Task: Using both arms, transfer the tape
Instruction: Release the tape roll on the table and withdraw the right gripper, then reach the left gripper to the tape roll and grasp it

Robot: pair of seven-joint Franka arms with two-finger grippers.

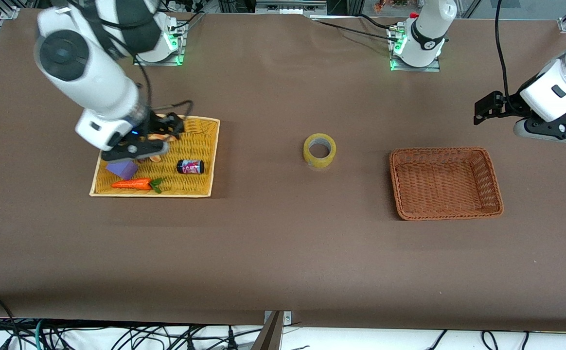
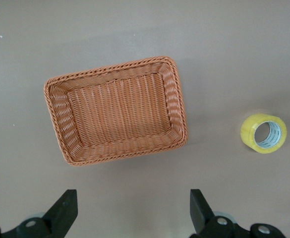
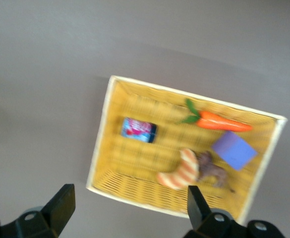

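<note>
**Tape on the table, both grippers empty**

You have the tape (image 1: pixel 319 150) lying on the table between the yellow tray (image 1: pixel 200 189) and the brown basket (image 1: pixel 446 214); right gripper (image 3: pixel 127 206) hangs over the tray, jaws wide apart; left gripper (image 2: pixel 133 210) waits spread, near the basket.

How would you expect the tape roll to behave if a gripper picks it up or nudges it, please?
The tape lies flat on its side on the table, so a nudge would probably slide it, not roll it. It looks a stiff ring with an open core, likely holding shape when pinched across its wall. Its glossy side may prove slippery.
</note>
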